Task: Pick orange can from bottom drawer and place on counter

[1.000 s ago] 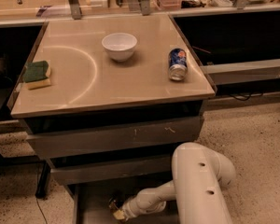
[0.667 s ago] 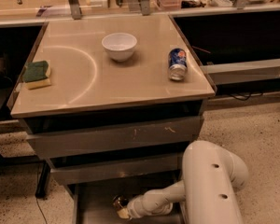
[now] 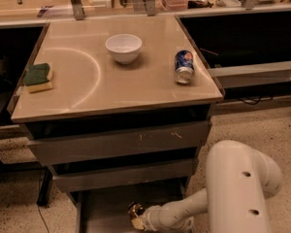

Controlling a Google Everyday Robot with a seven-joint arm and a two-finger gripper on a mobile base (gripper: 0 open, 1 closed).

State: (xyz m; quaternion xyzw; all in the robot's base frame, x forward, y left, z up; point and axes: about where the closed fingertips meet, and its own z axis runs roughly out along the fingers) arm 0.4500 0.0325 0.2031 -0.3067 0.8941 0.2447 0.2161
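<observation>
The bottom drawer (image 3: 103, 211) is pulled open under the counter (image 3: 136, 91), and its flat grey floor shows. A small shiny golden-orange can (image 3: 134, 208) is inside it near the middle. My gripper (image 3: 137, 221) reaches down into the drawer on its white arm (image 3: 233, 188) and is right against the can. I cannot tell whether the gripper holds the can. Part of the can is hidden behind the gripper.
On the counter are a white bowl (image 3: 123, 47), a blue can (image 3: 184, 67) lying near the right edge and a green-yellow sponge (image 3: 38, 77) at the left. Two shallower grey drawers (image 3: 121, 142) hang above the open one. Dark open spaces (image 3: 242, 38) flank the counter.
My arm has swung to the right, and the gripper has shifted a little to the right inside the bottom drawer, with the golden can at its tip.
</observation>
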